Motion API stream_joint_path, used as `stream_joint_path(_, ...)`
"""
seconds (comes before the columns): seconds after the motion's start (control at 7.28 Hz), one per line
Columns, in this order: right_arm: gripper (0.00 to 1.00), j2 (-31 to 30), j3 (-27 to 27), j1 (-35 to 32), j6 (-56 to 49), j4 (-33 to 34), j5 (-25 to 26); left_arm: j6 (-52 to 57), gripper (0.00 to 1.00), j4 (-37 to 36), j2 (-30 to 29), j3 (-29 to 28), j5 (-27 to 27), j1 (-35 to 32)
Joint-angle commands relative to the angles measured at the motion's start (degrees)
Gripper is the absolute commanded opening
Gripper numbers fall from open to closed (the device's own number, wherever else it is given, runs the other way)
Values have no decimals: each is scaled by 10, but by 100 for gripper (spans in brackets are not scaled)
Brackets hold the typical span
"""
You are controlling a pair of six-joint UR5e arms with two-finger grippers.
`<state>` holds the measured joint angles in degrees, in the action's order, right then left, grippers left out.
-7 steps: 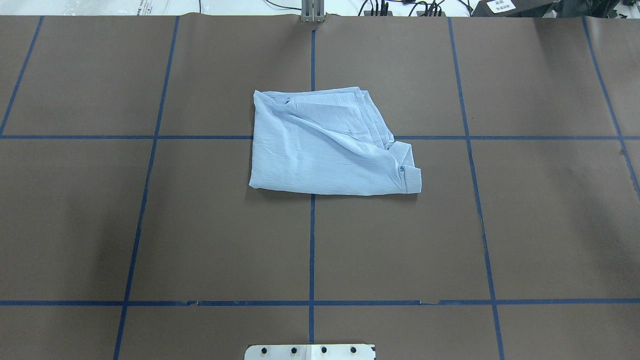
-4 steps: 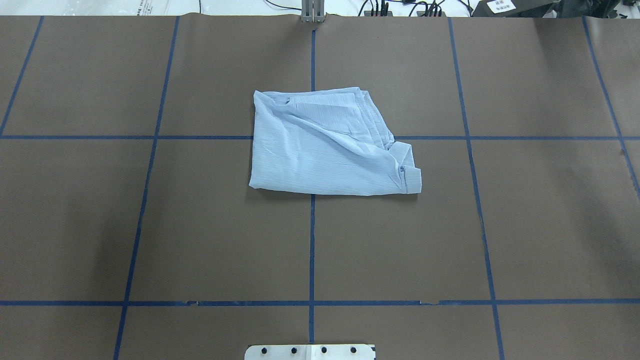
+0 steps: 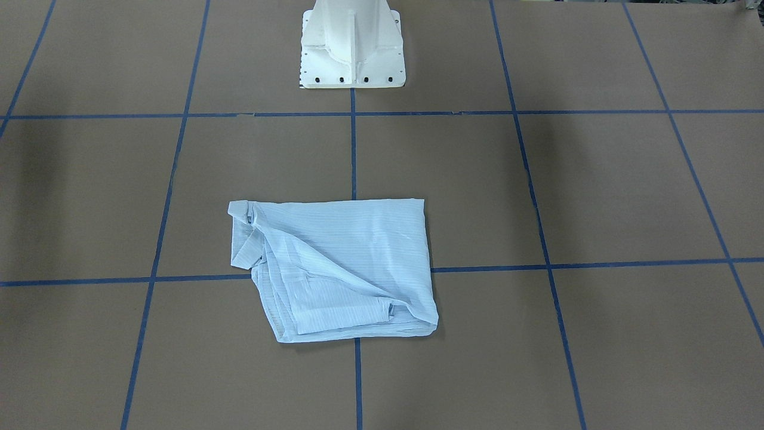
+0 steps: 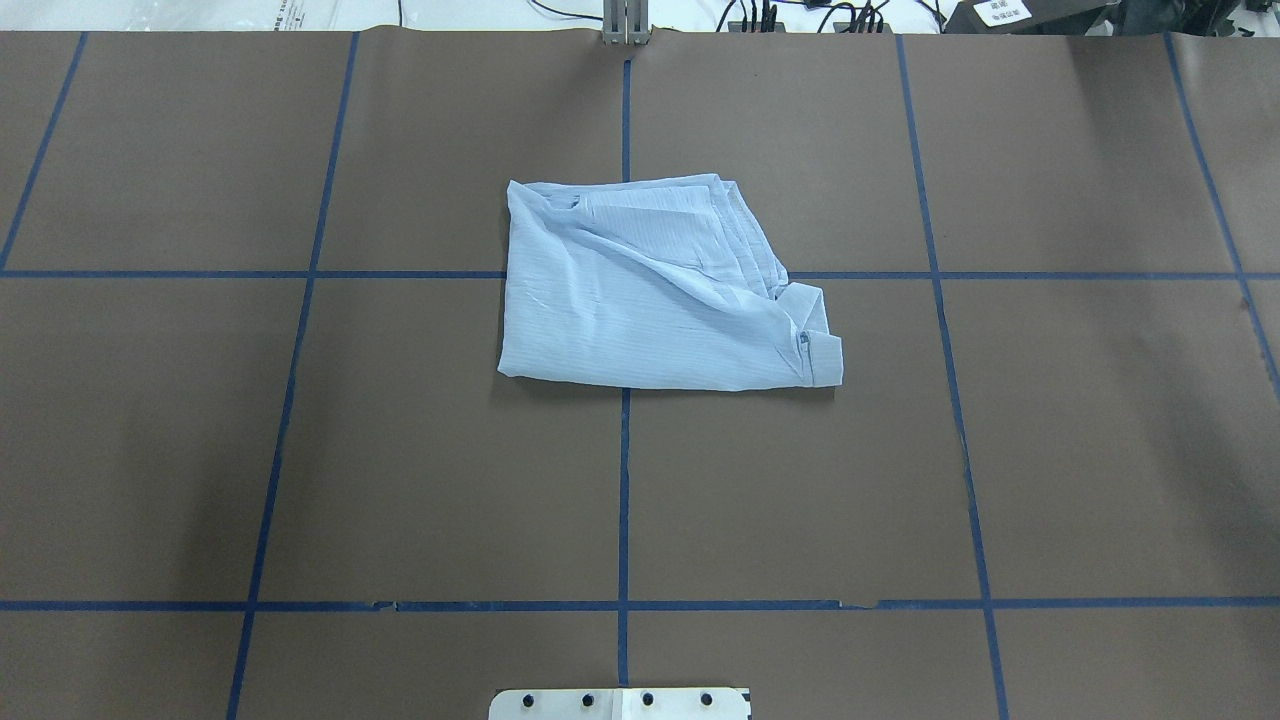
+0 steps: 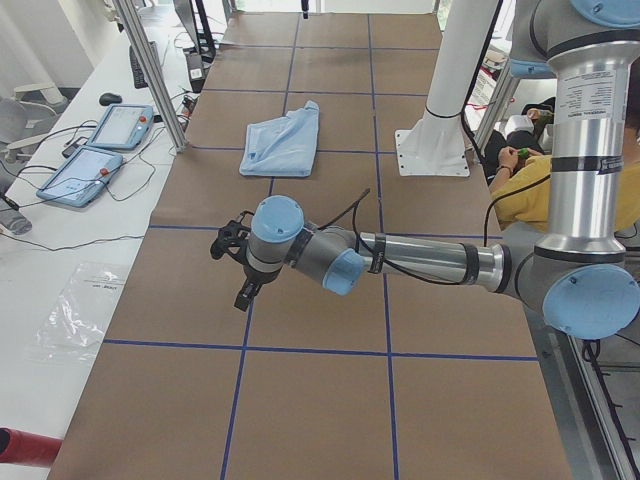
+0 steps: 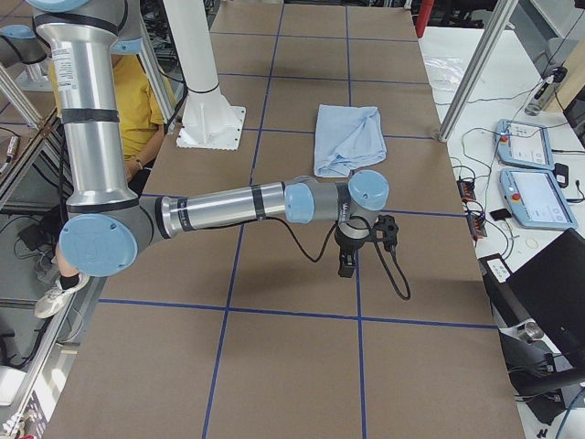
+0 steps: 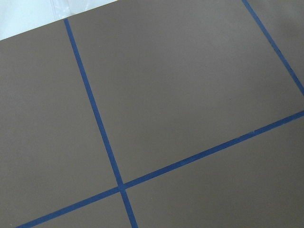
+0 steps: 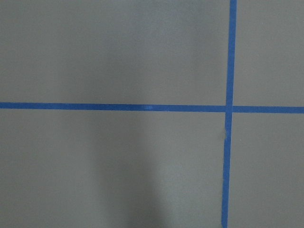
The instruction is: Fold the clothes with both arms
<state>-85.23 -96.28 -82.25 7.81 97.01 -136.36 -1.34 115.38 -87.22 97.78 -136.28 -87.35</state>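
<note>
Roughly folded, light-blue shirt [image 4: 640, 300] across a blue tape [image 4: 400, 274] crossing, mid brown paper [image 4: 450, 480]. Well apart from it, left gripper [image 5: 243, 297] and right gripper [image 6: 345, 267] over bare paper toward opposite ends; cannot tell whether open or closed. Unreadable print on white label [image 4: 1003, 12] beyond far edge.

Robotics lab: a table [image 4: 400, 480] papered in brown and gridded with blue tape [image 4: 623, 480] carries a white pedestal [image 3: 352, 48] at one edge. The silver, blue-capped left arm [image 5: 420, 258] reaches over it. Touchscreen control pendants [image 5: 122, 125] and aluminium frame posts [image 5: 150, 70] flank the opposite edge.
</note>
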Motion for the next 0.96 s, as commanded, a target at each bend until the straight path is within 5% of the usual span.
stream_joint_path(0.0, 100, -2, 11, 7, -2, -1, 1, 1, 99, 44, 17, 9, 6, 3)
stream_joint_path(0.55, 100, 9, 32, 4, 3, -1, 11, -1, 100, 41, 20, 20, 8, 1)
stream_joint_path(0.82, 100, -2, -7, 4, 3, 0, 5, 0, 100, 44, 49, 29, 13, 1)
